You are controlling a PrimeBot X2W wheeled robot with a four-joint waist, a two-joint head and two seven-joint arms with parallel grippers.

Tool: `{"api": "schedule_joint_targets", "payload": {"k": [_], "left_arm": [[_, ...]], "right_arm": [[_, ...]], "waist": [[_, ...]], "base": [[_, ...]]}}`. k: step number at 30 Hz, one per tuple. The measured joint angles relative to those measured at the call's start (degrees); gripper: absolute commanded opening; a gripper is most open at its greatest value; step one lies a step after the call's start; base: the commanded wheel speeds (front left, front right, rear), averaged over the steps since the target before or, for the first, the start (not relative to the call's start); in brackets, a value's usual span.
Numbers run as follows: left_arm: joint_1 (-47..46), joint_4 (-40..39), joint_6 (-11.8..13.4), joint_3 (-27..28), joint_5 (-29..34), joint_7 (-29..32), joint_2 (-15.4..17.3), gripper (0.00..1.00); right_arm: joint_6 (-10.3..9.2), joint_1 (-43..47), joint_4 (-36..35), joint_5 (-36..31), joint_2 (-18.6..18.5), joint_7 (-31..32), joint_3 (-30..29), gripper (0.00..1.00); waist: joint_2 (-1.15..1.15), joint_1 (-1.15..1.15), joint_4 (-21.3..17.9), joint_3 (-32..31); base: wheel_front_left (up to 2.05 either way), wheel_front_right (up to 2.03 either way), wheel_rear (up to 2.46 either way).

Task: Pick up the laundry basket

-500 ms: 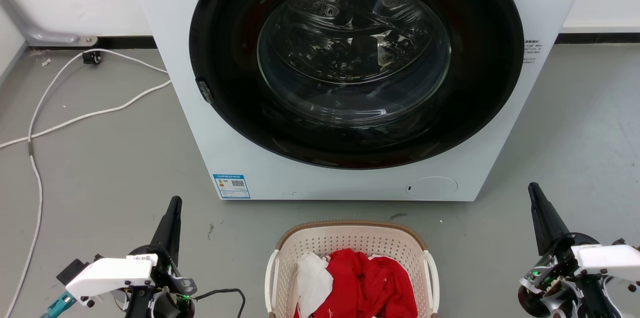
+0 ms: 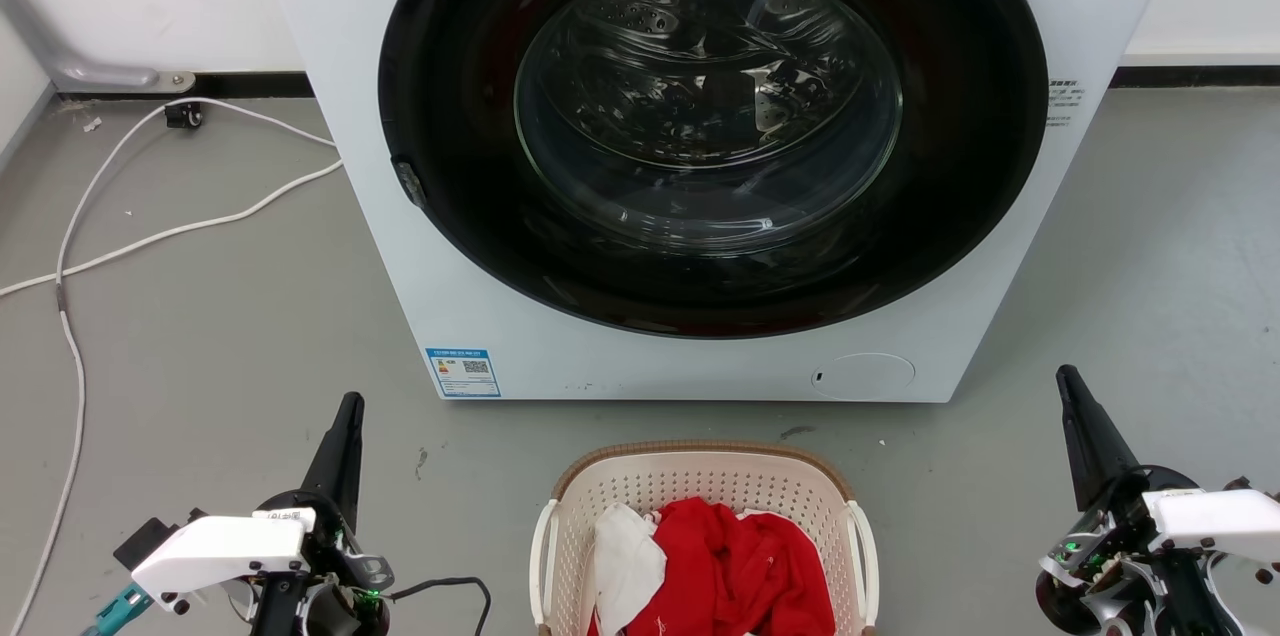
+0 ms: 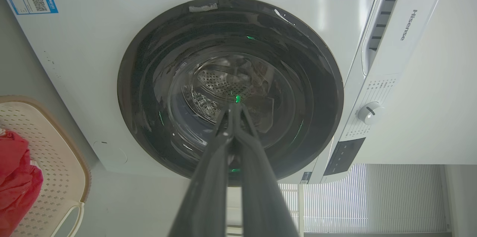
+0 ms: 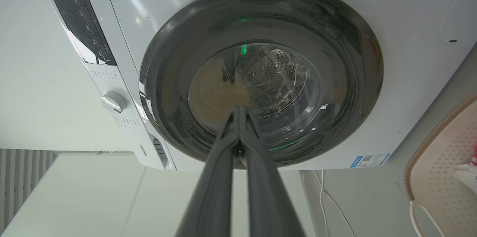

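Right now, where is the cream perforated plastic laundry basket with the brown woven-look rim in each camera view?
Head view: the cream perforated plastic laundry basket sits bottom centre, in front of the white front-loading washing machine.
Left wrist view: the basket is at the lower left edge, partly cut off.
Right wrist view: the basket is at the lower right edge, partly cut off.
Shared landmark: the machine's round dark door.
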Motion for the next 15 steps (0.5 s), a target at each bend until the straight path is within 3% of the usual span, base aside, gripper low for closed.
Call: {"api": "schedule_joint_targets", "payload": {"k": [11,12,15], "left_arm": [[0.0,0.0,0.0,0.0,0.1,0.0,0.0,0.00],[0.1,0.2,0.0,0.0,0.0,0.0,-0.1,1.00],[1.4,1.7,0.1,-0.1,0.0,0.0,-0.4,1.00]], "right_arm": [[0.00,0.0,0.0,0.0,0.0,0.0,0.0,0.00],[0.01,0.1,0.2,0.0,0.1,0.0,0.0,1.00],[-0.01,1.5,1.7,0.0,0.3,0.0,0.0,1.00]], "waist": [[0.00,0.00,0.0,0.0],[0.00,0.00,0.0,0.0],[0.00,0.00,0.0,0.0]], "base": [[0.00,0.00,0.00],[0.00,0.00,0.00],[0.00,0.00,0.00]]}}
